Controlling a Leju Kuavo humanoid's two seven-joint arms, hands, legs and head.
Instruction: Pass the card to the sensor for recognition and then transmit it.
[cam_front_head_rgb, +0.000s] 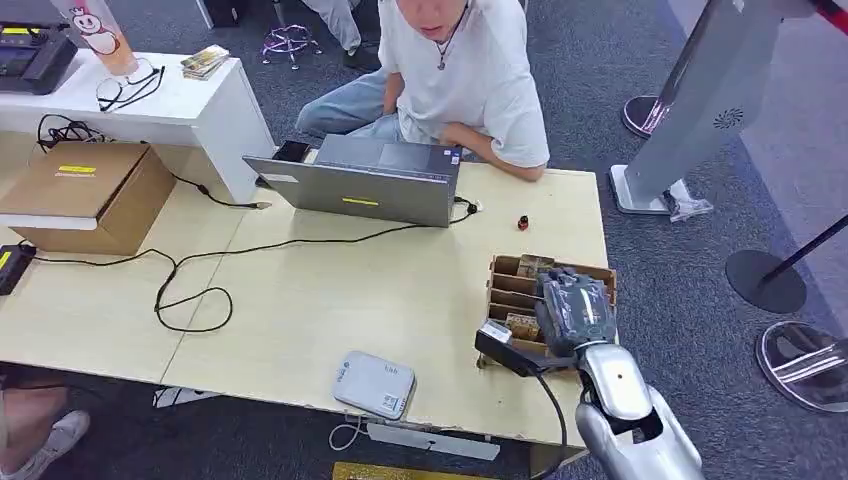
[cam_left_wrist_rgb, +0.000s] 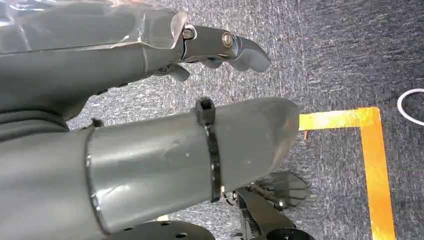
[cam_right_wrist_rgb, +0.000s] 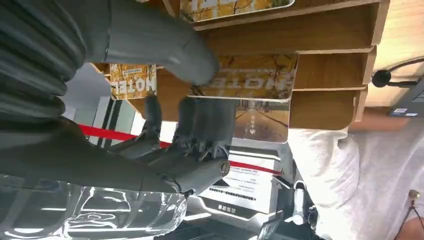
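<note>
The card is standing on edge in a slot of the wooden card rack at the bench's right near corner, long axis across the rack. The right hand is pinching it, thumb opposing fingers. More cards are sitting in neighbouring slots. The left hand is hanging above carpet, fingers open, holding nothing.

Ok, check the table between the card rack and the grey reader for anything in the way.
Nothing visible stands on that stretch. The right hand is at the wooden rack; its fingers are on a card. Bare tabletop lies up to the reader.
</note>
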